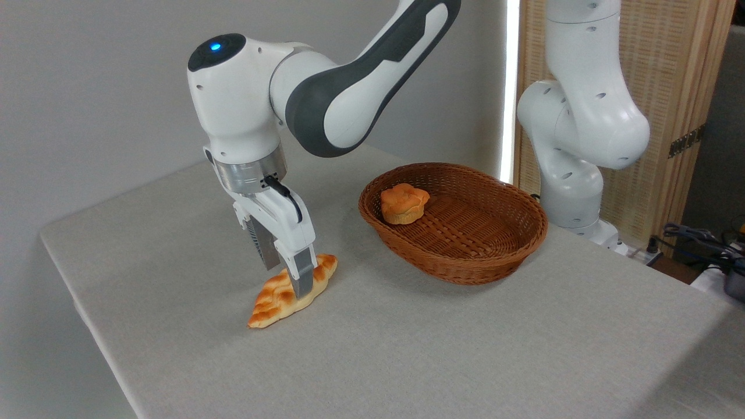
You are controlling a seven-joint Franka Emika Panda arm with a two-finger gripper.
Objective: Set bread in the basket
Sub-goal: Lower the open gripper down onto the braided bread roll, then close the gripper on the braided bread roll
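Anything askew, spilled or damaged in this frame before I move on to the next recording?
Nothing stands out. The bread lies whole on the table with the gripper down around its middle. The basket sits upright, a small round bun resting inside near its left rim. No spills or damage show.

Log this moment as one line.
gripper: down on bread | bread: on table | basket: holds bun
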